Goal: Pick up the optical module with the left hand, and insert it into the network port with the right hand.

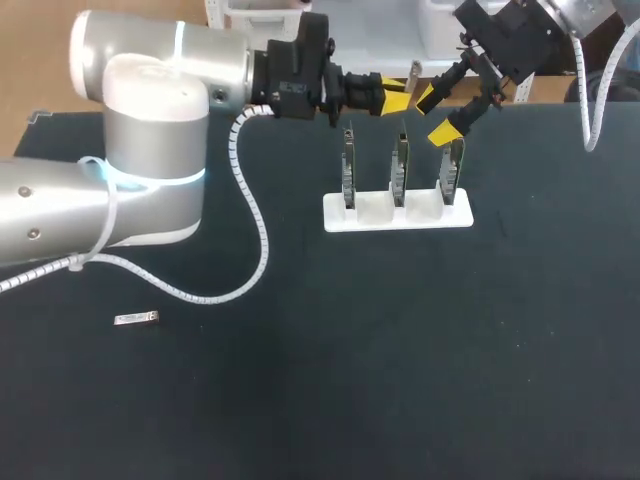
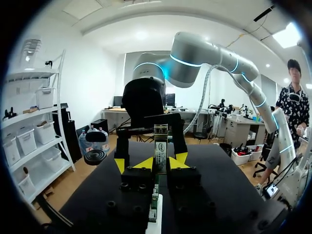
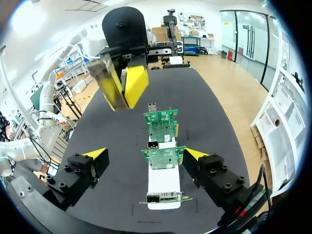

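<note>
My left gripper [image 1: 397,94] hangs above the far side of the table, behind the card holder, shut on a slim optical module [image 2: 160,148] that sticks out from between its yellow tips [image 2: 146,164]. Facing it at close range is my right gripper [image 1: 436,114], wide open, both fingers to the right of the left gripper's tips and touching nothing. In the right wrist view the left gripper [image 3: 124,87] is ahead of and above my open right gripper [image 3: 145,153]. Three green network cards [image 1: 398,165] stand upright in a white holder [image 1: 397,214] below both grippers.
A second small silver module [image 1: 136,319] lies on the black table at the near left. My left arm's white cable [image 1: 255,235] loops down over the table, left of the holder.
</note>
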Controlling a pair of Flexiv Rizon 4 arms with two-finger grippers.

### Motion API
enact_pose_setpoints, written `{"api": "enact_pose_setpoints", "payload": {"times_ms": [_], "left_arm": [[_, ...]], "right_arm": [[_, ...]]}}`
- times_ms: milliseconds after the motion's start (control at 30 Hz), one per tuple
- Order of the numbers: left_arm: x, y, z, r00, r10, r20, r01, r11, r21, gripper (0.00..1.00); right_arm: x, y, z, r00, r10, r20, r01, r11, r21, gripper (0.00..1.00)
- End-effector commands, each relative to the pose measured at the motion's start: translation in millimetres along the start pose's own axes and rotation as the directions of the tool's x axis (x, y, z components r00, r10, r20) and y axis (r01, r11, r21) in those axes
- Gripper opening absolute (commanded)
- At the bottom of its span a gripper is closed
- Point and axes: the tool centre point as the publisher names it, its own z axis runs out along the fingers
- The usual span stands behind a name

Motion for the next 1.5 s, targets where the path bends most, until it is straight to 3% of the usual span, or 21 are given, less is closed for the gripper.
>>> {"api": "enact_pose_setpoints", "payload": {"times_ms": [33, 333, 800, 1500], "left_arm": [[4.3, 8.8, 7, 1.000, -0.010, -0.002, 0.010, 1.000, 0.011, 0.00], [9.2, 17.5, 10, 0.999, -0.046, 0.018, 0.045, 0.999, 0.021, 0.00], [23.8, 15.4, 11, 0.996, -0.088, -0.007, 0.088, 0.996, 0.027, 0.00], [28.8, 14.1, 17, 0.995, -0.095, -0.022, 0.096, 0.995, 0.027, 0.00]], "right_arm": [[0, 1, 0, 1.000, 0.000, 0.000, 0.000, 1.000, 0.003, 1.00], [0, 1, 0, 1.000, 0.000, 0.000, 0.000, 1.000, 0.003, 1.00], [0, 1, 0, 1.000, 0.000, 0.000, 0.000, 1.000, 0.003, 1.00], [0, 1, 0, 1.000, 0.000, 0.000, 0.000, 1.000, 0.003, 1.00]]}}
